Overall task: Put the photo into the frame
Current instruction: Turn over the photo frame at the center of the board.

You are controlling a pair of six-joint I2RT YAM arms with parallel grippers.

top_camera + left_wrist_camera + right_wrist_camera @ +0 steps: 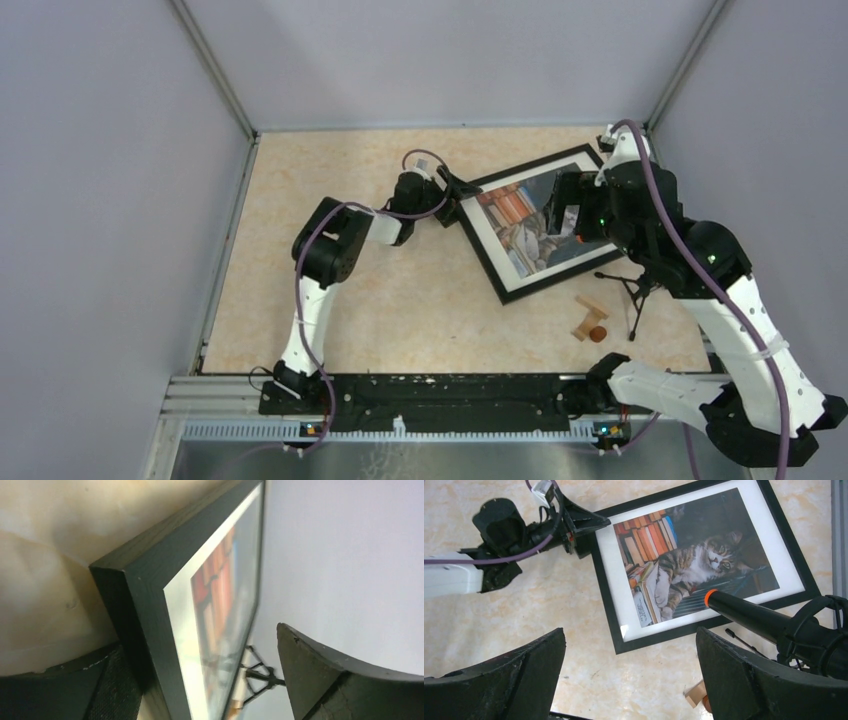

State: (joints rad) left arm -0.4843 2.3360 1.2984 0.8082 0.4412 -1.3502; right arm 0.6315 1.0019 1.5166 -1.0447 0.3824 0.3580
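The frame [558, 279] lies flat on the table [350, 300], turned at an angle, toward the far right of the work area. The photo [694, 565], a tabby cat lying beside books, sits inside the black border with a white mat [616, 585] around it. Whether glass covers it cannot be determined. In the top view the right arm hides most of the right half of the frame. The left gripper [200, 640] is at the frame's left corner with its jaws spread to either side. One finger [75, 690] appears to lie against the outer edge, and the other [330, 680] stands apart from the face, so nothing is clamped. This view is close and partly blurred. The right gripper [630, 635] hovers above the frame with its jaws wide apart, holding nothing. A black rod [749, 617] with an orange tip crosses the frame's lower right border in the right wrist view; its base is cut off at the picture edge. Wooden pieces [588, 322] lie near the frame, beside a thin black stand [635, 288].
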